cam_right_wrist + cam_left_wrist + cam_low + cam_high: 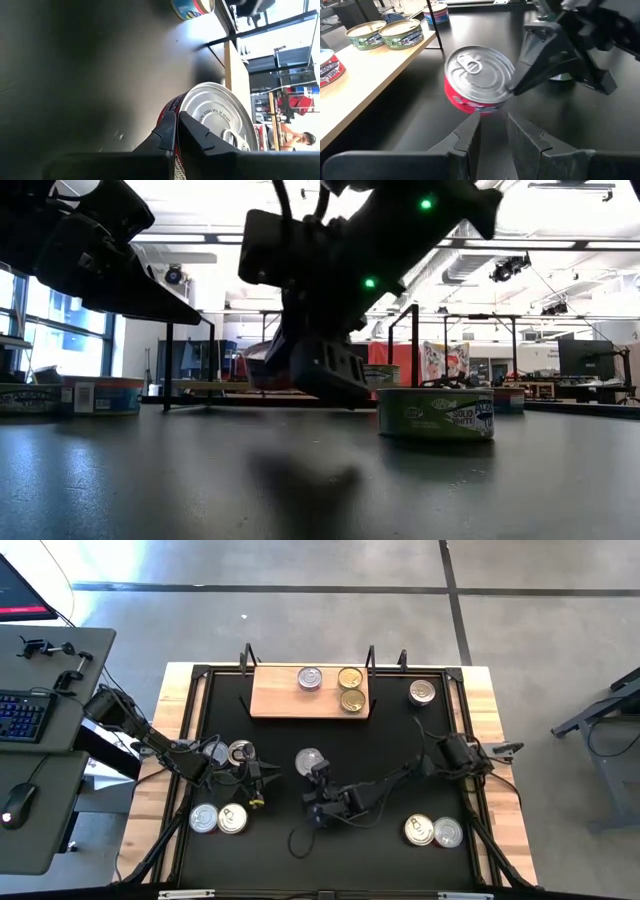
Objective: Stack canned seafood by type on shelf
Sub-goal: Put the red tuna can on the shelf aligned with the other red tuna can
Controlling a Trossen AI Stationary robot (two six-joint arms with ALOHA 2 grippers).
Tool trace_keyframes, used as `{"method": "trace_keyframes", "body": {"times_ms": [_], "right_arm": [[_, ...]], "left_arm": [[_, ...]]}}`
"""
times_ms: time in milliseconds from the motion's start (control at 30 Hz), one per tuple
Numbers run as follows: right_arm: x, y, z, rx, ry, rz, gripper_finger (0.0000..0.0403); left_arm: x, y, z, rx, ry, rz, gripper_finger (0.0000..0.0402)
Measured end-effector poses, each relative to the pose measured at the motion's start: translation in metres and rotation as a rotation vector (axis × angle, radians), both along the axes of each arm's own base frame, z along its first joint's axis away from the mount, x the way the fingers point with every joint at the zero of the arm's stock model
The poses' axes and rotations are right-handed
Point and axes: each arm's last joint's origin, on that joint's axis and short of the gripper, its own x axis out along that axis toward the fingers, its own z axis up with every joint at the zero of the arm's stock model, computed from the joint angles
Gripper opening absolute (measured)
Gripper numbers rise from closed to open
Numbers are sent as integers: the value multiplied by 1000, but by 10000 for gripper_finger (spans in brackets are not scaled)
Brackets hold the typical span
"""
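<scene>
Your right claw is fully closed beside the red-labelled tin mid-worktop, apparently nipping only its rim. That tin is rigid, smooth and probably slippery, so take it across its sides. Your left claw, slightly parted and empty, points at it from close by; three tins already sit on the shelf at the far edge.

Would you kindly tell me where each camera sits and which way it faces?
High view: overhead, facing straight down on the wooden board and black mat; left arm and right arm show.
Low view: at table-top height, facing level across to a green tin; arms hang from above.
Left wrist view: on the left arm, facing the red tin past the left pincer.
Right wrist view: on the right arm, past the right pincer.
Shared: both wrist views show that red tin.
</scene>
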Motion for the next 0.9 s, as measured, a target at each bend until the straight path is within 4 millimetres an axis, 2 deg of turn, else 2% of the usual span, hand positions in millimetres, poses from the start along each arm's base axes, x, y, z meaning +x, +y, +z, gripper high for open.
{"method": "trace_keyframes", "body": {"times_ms": [133,233,533,667,900], "right_arm": [[8,-16,4,-10,-10,-35,0],[15,-35,7,-28,-5,-60,0],[37,-111,16,18,-55,-80,0],[39,-141,22,67,-71,-98,0],[34,-173,37,174,-79,-74,0]], "left_arm": [[0,0,0,1,1,0,85],[0,0,0,2,3,0,85],[0,0,-1,4,7,0,85],[0,0,-1,3,7,-1,85],[-1,0,-1,5,10,-1,85]]}}
